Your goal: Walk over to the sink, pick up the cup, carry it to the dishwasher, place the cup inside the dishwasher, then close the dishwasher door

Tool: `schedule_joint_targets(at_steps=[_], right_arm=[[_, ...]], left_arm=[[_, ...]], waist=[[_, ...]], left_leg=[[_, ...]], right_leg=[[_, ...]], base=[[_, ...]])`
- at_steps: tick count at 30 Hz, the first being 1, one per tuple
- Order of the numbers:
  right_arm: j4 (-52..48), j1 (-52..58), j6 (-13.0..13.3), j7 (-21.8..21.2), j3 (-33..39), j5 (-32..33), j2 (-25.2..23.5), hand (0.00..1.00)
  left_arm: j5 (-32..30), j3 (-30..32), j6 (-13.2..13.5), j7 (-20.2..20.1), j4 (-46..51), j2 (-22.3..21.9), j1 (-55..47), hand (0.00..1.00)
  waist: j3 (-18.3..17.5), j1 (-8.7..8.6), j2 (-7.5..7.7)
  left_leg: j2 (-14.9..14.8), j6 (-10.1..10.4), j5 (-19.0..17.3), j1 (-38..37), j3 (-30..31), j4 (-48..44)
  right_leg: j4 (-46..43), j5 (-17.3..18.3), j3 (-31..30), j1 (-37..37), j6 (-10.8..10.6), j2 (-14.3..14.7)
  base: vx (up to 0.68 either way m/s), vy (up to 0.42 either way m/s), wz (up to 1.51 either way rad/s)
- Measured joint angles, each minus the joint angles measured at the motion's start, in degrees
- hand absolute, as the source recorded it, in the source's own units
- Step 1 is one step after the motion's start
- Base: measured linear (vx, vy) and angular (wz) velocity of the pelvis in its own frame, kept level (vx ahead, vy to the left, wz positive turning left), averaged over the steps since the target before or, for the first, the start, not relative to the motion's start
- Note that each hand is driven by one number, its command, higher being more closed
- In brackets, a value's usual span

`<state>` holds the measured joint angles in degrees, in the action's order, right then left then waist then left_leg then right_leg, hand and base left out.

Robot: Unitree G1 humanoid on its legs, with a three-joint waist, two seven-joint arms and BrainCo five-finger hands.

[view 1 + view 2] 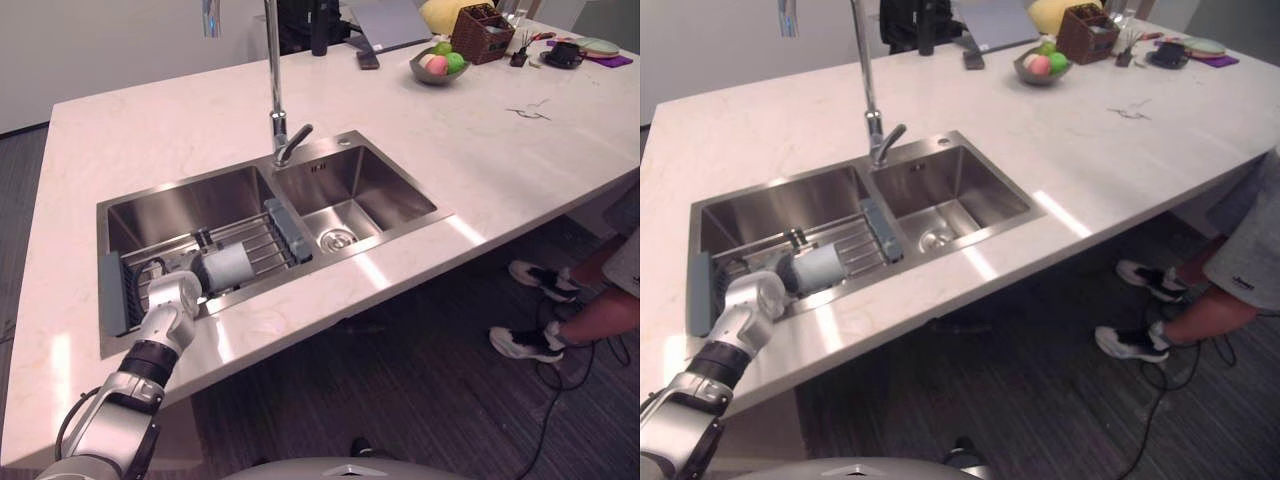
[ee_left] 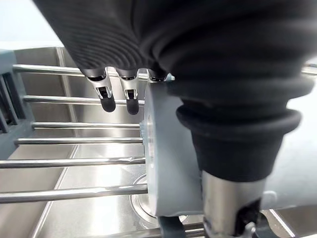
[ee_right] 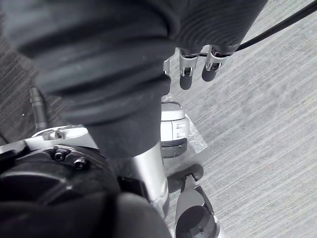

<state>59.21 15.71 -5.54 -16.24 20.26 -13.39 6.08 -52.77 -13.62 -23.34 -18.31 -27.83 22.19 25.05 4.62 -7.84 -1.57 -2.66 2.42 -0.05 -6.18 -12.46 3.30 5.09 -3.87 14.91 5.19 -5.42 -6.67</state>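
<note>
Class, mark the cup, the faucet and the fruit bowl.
cup [image 1: 230, 266], left eye view, its side.
faucet [image 1: 272, 70], left eye view, upright pipe.
fruit bowl [image 1: 436, 78], left eye view, outer wall.

Right hand relaxed; grey floor

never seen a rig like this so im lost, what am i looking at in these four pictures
A humanoid robot. Two pictures come from cameras in its head, looking down at a counter with a double sink; two from cameras on its wrists. Its left hand is at a pale cup lying on a rack across the left basin; whether it grips yet is unclear. Its right hand hangs open over the floor. A fruit bowl sits farther back.
</note>
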Motion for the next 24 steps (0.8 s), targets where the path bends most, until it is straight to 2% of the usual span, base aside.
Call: schedule_joint_targets(at_steps=[4,5,9,14,19,22,24], right_arm=[[0.0,0.0,-0.2,0.0,0.0,0.0,0.1,0.00],[0.0,0.0,-0.6,0.0,0.0,0.0,0.1,0.00],[0.0,0.2,-0.9,-0.1,0.0,0.0,0.3,0.00],[0.0,0.2,-0.9,-0.1,0.0,0.0,0.5,0.00],[0.0,0.2,-0.9,-0.6,0.0,0.0,0.6,0.00],[0.0,0.2,-0.8,-0.9,0.0,0.0,0.6,0.00],[0.1,0.2,-0.8,-0.9,0.0,0.1,0.6,0.00]], left_arm=[[-1.2,-0.3,1.9,-3.7,-0.3,1.6,0.3,0.00],[-1.3,-0.6,2.9,-4.4,-0.3,2.2,0.3,1.00],[-1.0,-2.5,6.2,-6.3,0.7,3.9,0.6,1.00],[0.0,-3.7,6.8,-8.5,2.2,5.1,0.6,1.00],[2.9,-4.8,7.5,-8.6,2.8,6.1,0.7,1.00],[6.3,-5.3,8.4,-7.8,3.0,7.0,0.7,1.00],[14.2,-6.8,10.1,-5.1,4.5,8.2,0.5,1.00]], waist=[[-0.1,-0.27,-0.19],[-0.1,-0.32,-0.21],[-0.3,-0.20,-0.44],[-0.5,-0.29,-0.75],[-0.5,-0.37,-0.87],[-0.5,-0.38,-0.90],[-0.5,-0.34,-0.92]], left_leg=[[0.0,0.0,0.0,0.0,0.0,0.0],[0.0,0.0,0.0,0.0,0.0,0.0],[0.1,0.0,0.0,0.0,0.1,0.3],[0.2,-0.1,0.2,-0.1,0.1,0.9],[0.2,-0.4,0.4,-0.1,0.1,0.9],[0.2,-0.4,0.4,-0.1,0.1,0.9],[0.3,-0.5,0.5,-0.1,0.3,0.9]], right_leg=[[0.0,0.1,0.0,0.0,-0.1,0.0],[0.0,0.1,0.0,0.0,-0.1,0.0],[0.0,0.1,0.1,-0.1,-0.2,-0.1],[0.0,0.2,0.1,-0.3,-0.3,-0.1],[0.0,0.3,0.2,-0.2,-0.4,-0.1],[0.0,0.3,0.2,-0.2,-0.4,-0.2],[0.0,0.3,0.3,-0.1,-0.4,-0.2]], base=[[0.00,0.000,0.00],[0.00,0.000,0.00],[0.00,0.000,0.00],[0.00,0.000,0.00],[0.00,0.000,0.00],[0.00,0.000,0.00],[0.00,0.000,0.02]])
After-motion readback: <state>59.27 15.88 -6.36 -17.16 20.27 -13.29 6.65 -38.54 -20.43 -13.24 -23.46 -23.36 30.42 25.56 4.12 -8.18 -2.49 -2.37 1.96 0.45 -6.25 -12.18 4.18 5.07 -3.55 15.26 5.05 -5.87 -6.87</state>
